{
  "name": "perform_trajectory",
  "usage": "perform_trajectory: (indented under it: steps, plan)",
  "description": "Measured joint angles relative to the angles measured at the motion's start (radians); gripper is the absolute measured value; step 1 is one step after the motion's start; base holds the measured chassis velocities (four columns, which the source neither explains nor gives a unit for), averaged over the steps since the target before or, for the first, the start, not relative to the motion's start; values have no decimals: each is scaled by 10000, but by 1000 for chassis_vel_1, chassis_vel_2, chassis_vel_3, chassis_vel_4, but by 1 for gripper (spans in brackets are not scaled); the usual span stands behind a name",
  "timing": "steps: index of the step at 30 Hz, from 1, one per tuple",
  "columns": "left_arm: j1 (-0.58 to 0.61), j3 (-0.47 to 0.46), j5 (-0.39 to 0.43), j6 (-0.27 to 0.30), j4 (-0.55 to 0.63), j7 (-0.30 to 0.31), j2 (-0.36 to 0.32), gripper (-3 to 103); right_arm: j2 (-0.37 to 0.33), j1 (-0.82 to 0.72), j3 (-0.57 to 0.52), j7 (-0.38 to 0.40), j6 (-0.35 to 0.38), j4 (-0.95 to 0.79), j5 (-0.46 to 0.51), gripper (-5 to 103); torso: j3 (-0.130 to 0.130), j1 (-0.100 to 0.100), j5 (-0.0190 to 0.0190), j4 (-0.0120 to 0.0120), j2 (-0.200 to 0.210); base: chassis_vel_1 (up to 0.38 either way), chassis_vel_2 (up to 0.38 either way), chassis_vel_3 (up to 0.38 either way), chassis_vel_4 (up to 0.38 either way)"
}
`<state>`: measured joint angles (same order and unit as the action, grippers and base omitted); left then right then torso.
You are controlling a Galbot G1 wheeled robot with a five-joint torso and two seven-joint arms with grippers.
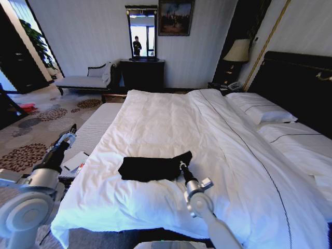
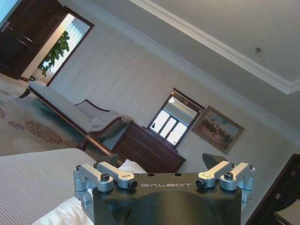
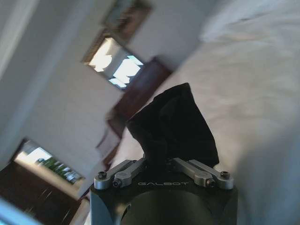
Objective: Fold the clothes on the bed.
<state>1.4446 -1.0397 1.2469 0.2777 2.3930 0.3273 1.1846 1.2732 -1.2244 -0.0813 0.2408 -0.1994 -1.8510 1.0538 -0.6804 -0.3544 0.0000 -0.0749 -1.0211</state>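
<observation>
**Right gripper pinches the black T-shirt on the bed**

The black T-shirt (image 1: 154, 168) lies as a narrow, folded band across the white duvet (image 1: 171, 124) of the bed (image 1: 290, 83), near the foot edge. It looks plain black from the head camera, with no lettering showing on the side that faces up. Its end nearest the right gripper (image 1: 181, 165) rises to a small peak, and the rest stretches away from that gripper toward the robot's left, lying flat. In the right wrist view the cloth (image 3: 173, 124) bunches into a dark lump directly ahead of the right gripper (image 3: 157, 161), whose fingers (image 3: 124, 168) are drawn together on its edge, pinching the fabric.

The left gripper (image 1: 71, 129) hangs off the bed's left side, well apart from the T-shirt, above a pale striped bench (image 1: 96, 129). Seen from its own wrist camera, the left gripper (image 2: 161, 164) has its fingers (image 2: 112, 176) spread wide with nothing between them.

Beyond the right gripper the duvet runs smooth to two white pillows (image 1: 264, 111) against the dark headboard. Farther off stand a dark dresser (image 1: 142, 72) with a mirror (image 1: 142, 32), a chaise (image 1: 85, 80) and a bedside lamp (image 1: 237, 52). Nothing lies on the duvet between the T-shirt and either gripper.
</observation>
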Motion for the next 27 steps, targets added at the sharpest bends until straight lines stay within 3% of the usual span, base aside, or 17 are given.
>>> perform_trajectory:
  steps: [2,14,27]
  plan:
    - [-72,63,-8,-1,-159,-1,-95,100,27,349,551,-492,-187,289,-395,3,0,0,-1,-11,0,0,0,0,0]
    - [-98,-255,-19,-7,-449,-3,-248,100,78,1677,2955,-1755,-643,1337,-1030,3,0,0,-2,-6,0,0,0,0,0]
    - [-54,-319,-193,-9,-594,-14,-189,100,594,2649,3980,-1999,-775,2875,-1394,3,0,0,-1,-6,0,0,0,0,0]
